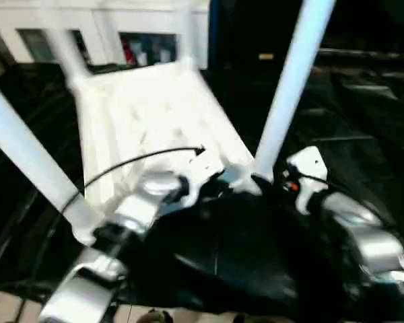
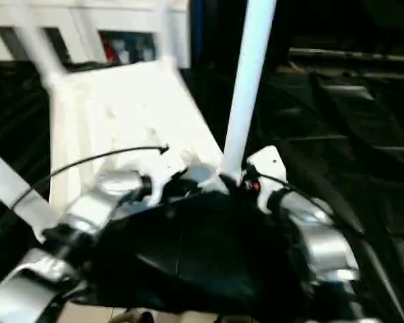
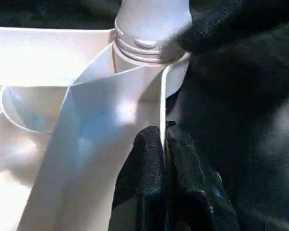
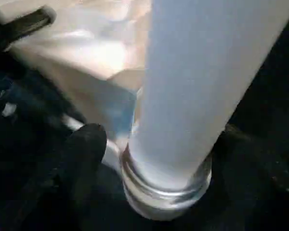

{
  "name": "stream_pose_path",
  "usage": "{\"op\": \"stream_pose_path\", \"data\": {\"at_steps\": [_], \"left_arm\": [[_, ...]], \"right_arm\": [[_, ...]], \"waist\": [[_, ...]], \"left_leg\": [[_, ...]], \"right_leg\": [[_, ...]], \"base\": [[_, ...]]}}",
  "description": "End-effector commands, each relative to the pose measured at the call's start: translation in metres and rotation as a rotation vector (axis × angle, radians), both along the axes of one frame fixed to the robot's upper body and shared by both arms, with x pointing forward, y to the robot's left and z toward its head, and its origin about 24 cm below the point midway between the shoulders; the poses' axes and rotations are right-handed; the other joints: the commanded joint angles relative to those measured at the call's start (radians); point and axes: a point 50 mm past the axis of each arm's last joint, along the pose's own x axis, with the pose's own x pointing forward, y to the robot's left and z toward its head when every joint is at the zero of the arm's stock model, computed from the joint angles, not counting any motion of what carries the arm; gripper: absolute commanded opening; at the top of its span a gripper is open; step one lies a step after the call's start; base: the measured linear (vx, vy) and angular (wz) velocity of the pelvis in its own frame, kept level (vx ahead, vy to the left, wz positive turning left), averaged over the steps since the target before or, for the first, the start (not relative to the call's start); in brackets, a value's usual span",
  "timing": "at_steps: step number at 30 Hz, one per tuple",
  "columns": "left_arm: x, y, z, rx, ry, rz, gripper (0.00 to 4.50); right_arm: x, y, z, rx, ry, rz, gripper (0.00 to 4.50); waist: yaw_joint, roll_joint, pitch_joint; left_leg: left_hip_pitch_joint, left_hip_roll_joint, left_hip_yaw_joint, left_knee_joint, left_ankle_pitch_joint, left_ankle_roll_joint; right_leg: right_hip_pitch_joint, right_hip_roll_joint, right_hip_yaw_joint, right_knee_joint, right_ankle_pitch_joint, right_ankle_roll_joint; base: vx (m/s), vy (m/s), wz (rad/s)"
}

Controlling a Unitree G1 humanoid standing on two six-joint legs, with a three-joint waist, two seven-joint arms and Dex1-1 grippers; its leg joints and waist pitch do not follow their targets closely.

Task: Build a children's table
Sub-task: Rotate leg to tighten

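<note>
Left gripper (image 3: pixel 163 159) pinched on the thin side wall of the table top (image 1: pixel 148 114), fingers pressed together either side of the rim, just beside the corner socket. Right gripper (image 4: pixel 86 144) at the base of the near leg (image 1: pixel 289 87); partly open. Table upside down on dark floor (image 1: pixel 363 114), legs up, white cabinet (image 1: pixel 108 27) behind the far edge

white cabinet (image 1: pixel 101 27): far back | black sheeting (image 1: pixel 363 114): covers floor
</note>
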Motion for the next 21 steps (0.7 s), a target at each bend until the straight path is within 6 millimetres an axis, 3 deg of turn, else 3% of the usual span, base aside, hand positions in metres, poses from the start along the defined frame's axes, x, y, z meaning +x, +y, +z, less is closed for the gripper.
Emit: {"op": "stream_pose_path", "data": {"at_steps": [1, 4, 6, 10, 11, 21], "left_arm": [[-0.007, 0.0, -0.002, -0.047, 0.027, -0.06, 0.0], [-0.011, 0.007, 0.0, -0.057, 0.044, -0.094, 0.0], [-0.013, 0.01, 0.001, -0.057, 0.05, -0.107, 0.0], [-0.014, 0.015, 0.0, -0.048, 0.055, -0.113, 0.0], [-0.014, 0.015, 0.0, -0.048, 0.055, -0.113, 0.0], [-0.018, 0.015, 0.0, -0.048, 0.065, -0.13, 0.0]], "right_arm": [[-0.005, 0.002, 0.002, 0.004, 0.017, 0.063, 4.09], [-0.008, 0.002, 0.003, 0.002, 0.025, 0.096, 4.09], [-0.008, 0.003, 0.003, 0.008, 0.032, 0.111, 3.76], [-0.01, 0.004, 0.003, 0.012, 0.041, 0.133, 3.6], [-0.01, 0.004, 0.003, 0.015, 0.041, 0.135, 3.34], [-0.011, 0.007, 0.001, 0.034, 0.045, 0.149, 2.63]], "waist": [[0.0, -0.018, -0.056], [0.0, -0.018, -0.056], [-0.001, -0.018, -0.057], [0.0, -0.019, -0.058], [0.0, -0.019, -0.059], [0.001, -0.019, -0.064]], "left_leg": [[0.007, 0.064, -0.021, -0.059, -0.142, 0.107], [0.005, 0.064, -0.02, -0.057, -0.128, 0.114], [0.006, 0.064, -0.019, -0.057, -0.128, 0.115], [0.007, 0.063, -0.018, -0.055, -0.117, 0.115], [0.006, 0.063, -0.018, -0.054, -0.112, 0.116], [0.007, 0.061, -0.017, -0.049, -0.087, 0.126]], "right_leg": [[0.045, -0.077, 0.039, -0.072, -0.129, -0.235], [0.047, -0.08, 0.038, -0.069, -0.096, -0.253], [0.047, -0.08, 0.038, -0.07, -0.095, -0.259], [0.049, -0.08, 0.038, -0.067, -0.085, -0.263], [0.05, -0.08, 0.038, -0.065, -0.076, -0.265], [0.054, -0.079, 0.036, -0.058, -0.021, -0.278]], "base": [[0.0, 0.0, 0.0], [0.0, 0.0, 0.0], [0.0, 0.0, 0.0], [0.0, 0.0, 0.0], [0.0, 0.0, 0.0], [0.0, 0.0, 0.0]]}}
